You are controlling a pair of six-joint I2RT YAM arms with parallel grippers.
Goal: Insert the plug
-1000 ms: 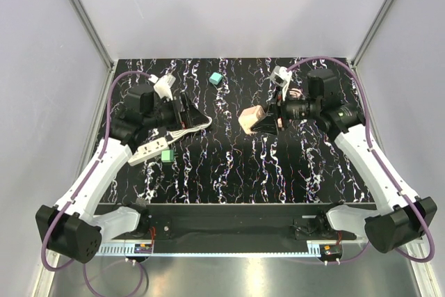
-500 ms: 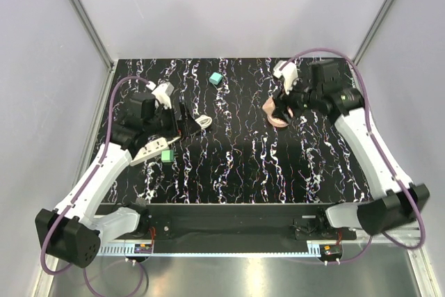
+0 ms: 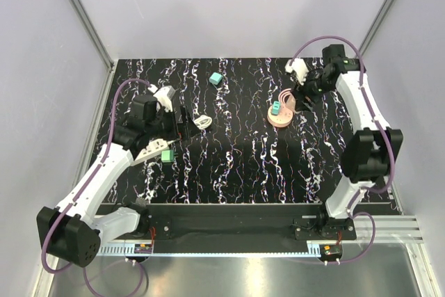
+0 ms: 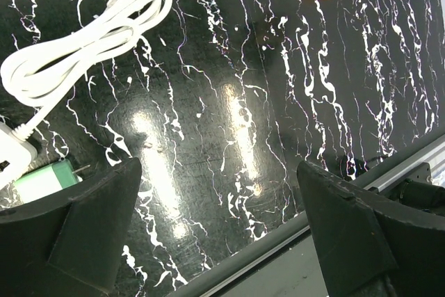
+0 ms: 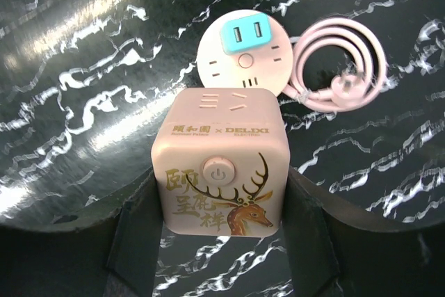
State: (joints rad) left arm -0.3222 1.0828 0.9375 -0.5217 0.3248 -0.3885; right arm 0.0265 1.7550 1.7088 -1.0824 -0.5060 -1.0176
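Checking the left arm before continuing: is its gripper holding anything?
No, the left gripper stands wide open, gripping nothing.

Black marbled table (image 3: 243, 165) with teal plug (image 3: 216, 78), white power strip (image 3: 148, 149), green cube (image 3: 167, 156), pink round socket (image 3: 283, 119).

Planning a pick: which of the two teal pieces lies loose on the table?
The teal plug at the far middle, alone on the marbled tabletop. The other teal piece sits atop the round pink socket.
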